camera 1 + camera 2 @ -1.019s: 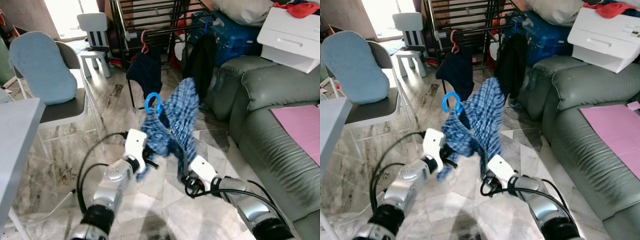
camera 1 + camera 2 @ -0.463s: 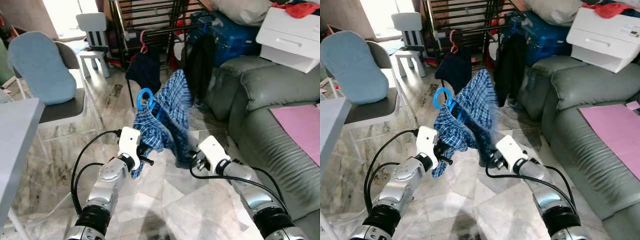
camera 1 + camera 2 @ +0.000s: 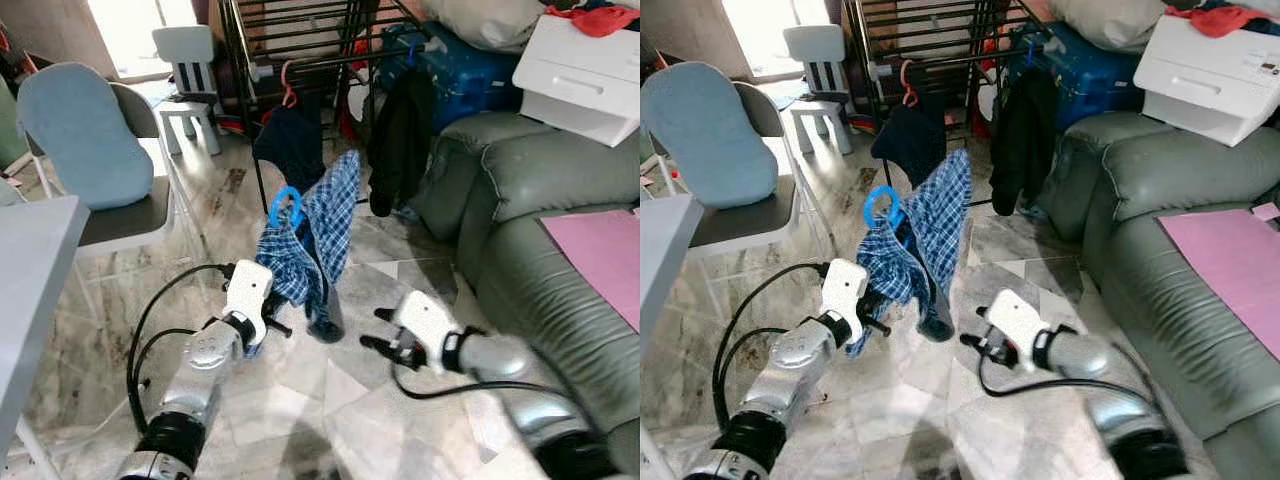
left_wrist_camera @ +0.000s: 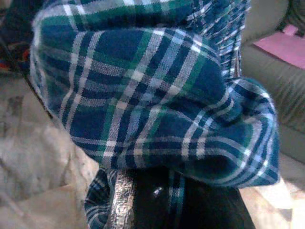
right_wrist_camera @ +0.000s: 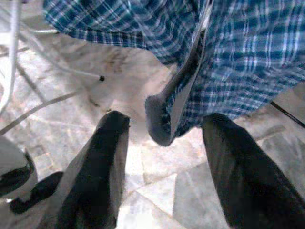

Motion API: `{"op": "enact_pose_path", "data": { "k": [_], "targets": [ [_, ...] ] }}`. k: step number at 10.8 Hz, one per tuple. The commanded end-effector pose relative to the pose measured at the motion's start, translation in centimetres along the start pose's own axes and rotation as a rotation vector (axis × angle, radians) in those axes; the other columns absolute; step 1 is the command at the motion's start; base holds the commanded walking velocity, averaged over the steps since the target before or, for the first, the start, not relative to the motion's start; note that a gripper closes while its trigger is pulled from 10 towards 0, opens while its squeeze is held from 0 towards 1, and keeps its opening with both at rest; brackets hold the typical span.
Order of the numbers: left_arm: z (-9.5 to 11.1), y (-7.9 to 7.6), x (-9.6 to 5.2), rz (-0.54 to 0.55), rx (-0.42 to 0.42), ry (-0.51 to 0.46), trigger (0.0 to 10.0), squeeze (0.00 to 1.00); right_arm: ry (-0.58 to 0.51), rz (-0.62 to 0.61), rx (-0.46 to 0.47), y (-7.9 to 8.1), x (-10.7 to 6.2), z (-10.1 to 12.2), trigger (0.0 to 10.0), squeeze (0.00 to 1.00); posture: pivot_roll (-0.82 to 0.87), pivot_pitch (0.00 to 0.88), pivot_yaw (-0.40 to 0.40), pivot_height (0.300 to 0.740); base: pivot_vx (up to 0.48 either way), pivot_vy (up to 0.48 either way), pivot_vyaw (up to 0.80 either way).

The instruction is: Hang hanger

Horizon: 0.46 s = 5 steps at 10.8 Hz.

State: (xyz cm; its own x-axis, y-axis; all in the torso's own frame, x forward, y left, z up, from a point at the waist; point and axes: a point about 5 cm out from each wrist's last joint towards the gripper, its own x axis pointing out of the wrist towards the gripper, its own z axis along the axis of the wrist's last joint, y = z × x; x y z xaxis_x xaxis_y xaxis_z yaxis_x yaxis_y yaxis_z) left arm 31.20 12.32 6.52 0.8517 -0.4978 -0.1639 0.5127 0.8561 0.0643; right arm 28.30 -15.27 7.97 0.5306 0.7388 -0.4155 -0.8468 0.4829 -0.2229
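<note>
Your left gripper [image 3: 268, 312] pinches the plaid shirt [image 3: 305, 250], holding it above the marble floor [image 3: 330, 400]; the blue hanger [image 3: 285, 205] hook rises from its top. Your right gripper [image 3: 377, 330], fingers spread, sits just beside the shirt's hem. Behind stands the rack [image 3: 300, 40].

Left arm: silver, extended forward and up, black cable looping from the forearm to the white wrist housing. The left gripper [image 3: 268, 322] sits at the end of the housing — its fingers are buried in cloth, closed on it, as the left wrist view confirms.

Right arm: bent inward across the body, forearm low. The right gripper [image 3: 372, 330] points toward the left arm — its two black fingers [image 5: 97, 176] are spread wide apart, nothing between them.
</note>
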Motion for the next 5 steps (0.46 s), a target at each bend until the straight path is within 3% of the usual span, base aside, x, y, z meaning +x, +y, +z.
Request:
{"op": "enact_pose_path", "data": {
  "k": [1,5],
  "targets": [
    [0.1,-0.2,-0.2,-0.048,0.058,-0.014,0.0,0.0,-0.003,0.018,-0.041,-0.4,-0.5,0.6,10.0,1.0,-0.15,0.0,0.043,0.74,0.0,0.0,0.0],
    [-1.3,-0.1,-2.1,-0.227,0.273,0.045,0.0,0.0,0.006,-0.064,-0.175,-4.4,-4.0,2.1,10.0,1.0,-0.15,0.0,0.047,0.74,0.0,0.0,0.0]
  ]
}}
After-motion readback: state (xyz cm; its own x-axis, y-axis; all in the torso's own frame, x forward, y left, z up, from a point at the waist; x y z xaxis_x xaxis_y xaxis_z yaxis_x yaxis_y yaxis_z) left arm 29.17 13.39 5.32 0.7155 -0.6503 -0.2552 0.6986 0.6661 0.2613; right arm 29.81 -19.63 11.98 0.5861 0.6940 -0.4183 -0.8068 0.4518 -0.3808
